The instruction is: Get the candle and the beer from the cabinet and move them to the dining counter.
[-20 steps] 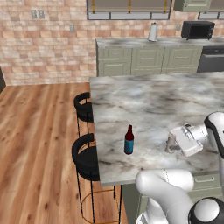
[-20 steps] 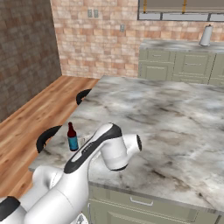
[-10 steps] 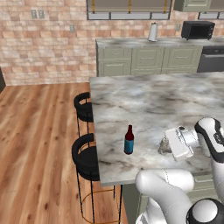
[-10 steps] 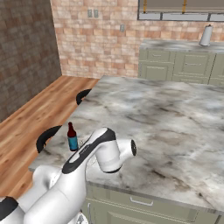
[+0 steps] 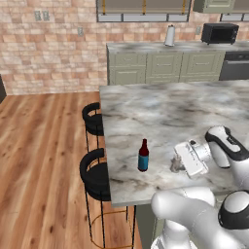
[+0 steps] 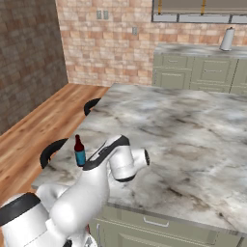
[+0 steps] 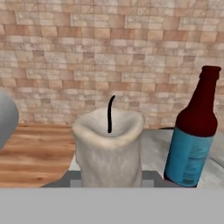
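The beer (image 5: 143, 156), a dark red-brown bottle with a blue label, stands upright on the dining counter (image 5: 160, 109) near its front left edge; it is also seen from the other side (image 6: 79, 151). Just right of it, my gripper (image 5: 177, 164) is shut on the candle (image 5: 173, 166), low over the marbled slab. In the hand view the candle (image 7: 109, 146) is pale with a black wick and sits between my fingertips, with the beer (image 7: 194, 135) close on its right. Whether the candle touches the slab cannot be told.
Two round black stools (image 5: 94, 118) (image 5: 97, 175) stand along the counter's left side over the wood floor. Behind it runs a worktop with a paper towel roll (image 5: 169, 35) and a microwave (image 5: 220, 33). A sage-green wall cabinet's edge (image 5: 214, 5) shows at top right.
My hand has moved a little left toward the beer, still holding the candle. The bottle has not moved.
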